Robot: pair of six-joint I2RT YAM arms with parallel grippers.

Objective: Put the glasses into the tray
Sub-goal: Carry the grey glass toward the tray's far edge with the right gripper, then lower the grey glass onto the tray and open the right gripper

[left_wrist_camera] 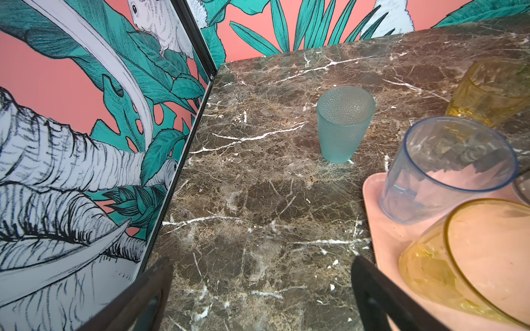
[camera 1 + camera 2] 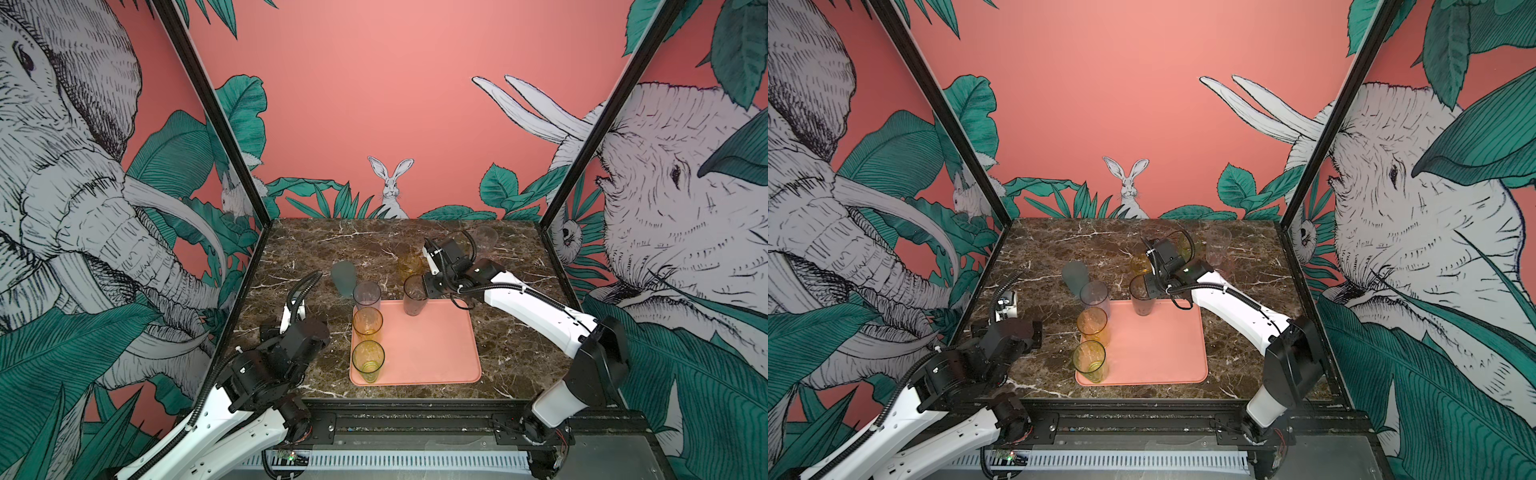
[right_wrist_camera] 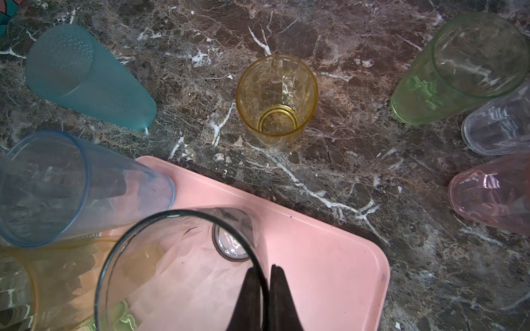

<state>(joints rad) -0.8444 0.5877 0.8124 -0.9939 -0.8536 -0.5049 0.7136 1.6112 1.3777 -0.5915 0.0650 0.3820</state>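
Marble [image 2: 519, 332]; smoky glass [image 2: 414, 296] in right gripper [image 3: 265, 269]

Tally for you: one tray [image 2: 432, 345]. Nine glasses. Four on or over it: grey-blue glass [image 2: 367, 295], tall amber glass [image 2: 368, 322], yellow-green glass [image 2: 368, 361], smoky glass [image 2: 415, 297]. Five off the tray, past its far edge: frosted teal glass [image 2: 344, 278], short amber glass [image 2: 410, 262], pale green glass [image 3: 459, 68], clear glass [image 3: 499, 129], pink glass [image 3: 493, 195]

Marble table [image 2: 511, 357]: tray [image 2: 432, 345], five loose glasses [image 3: 276, 100]

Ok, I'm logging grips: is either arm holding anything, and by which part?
The right gripper pinches the smoky grey glass by its rim, one finger inside, one outside. The left gripper is open and empty.
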